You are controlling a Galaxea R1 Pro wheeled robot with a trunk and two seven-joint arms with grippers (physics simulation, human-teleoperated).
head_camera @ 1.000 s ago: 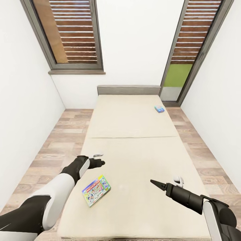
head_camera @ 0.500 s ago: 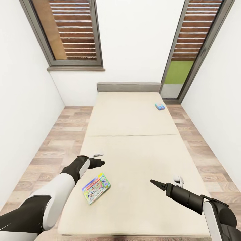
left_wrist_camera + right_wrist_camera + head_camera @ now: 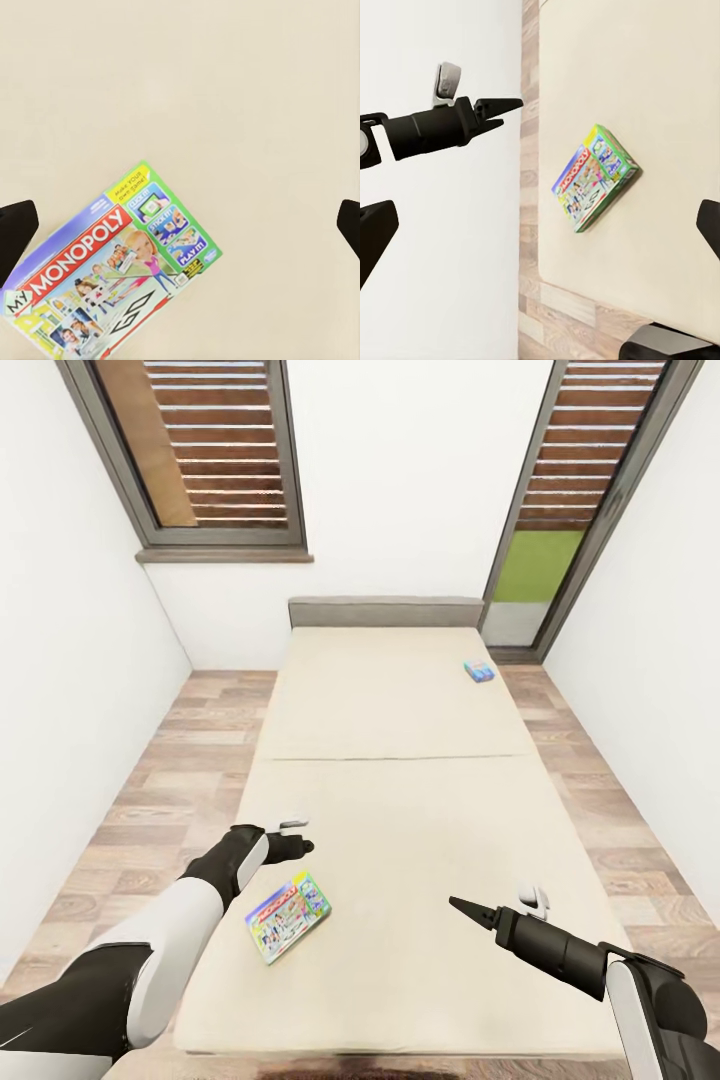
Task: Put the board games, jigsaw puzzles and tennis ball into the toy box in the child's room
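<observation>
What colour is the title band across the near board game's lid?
Red, with white "Monopoly" lettering, on the near board game; the lid also has a green corner panel. Clearest in the left wrist view.

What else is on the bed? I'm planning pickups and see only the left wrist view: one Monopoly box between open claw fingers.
Observer: A small blue game box lies far up the bed, near the headboard on the right side.
Operator: Is my left claw touching the Monopoly box?
Observer: No. The right wrist view shows the left claw in the air, apart from the Monopoly box.
Operator: And the right claw?
Observer: The right claw is open and empty, over the bed's right half.
</observation>
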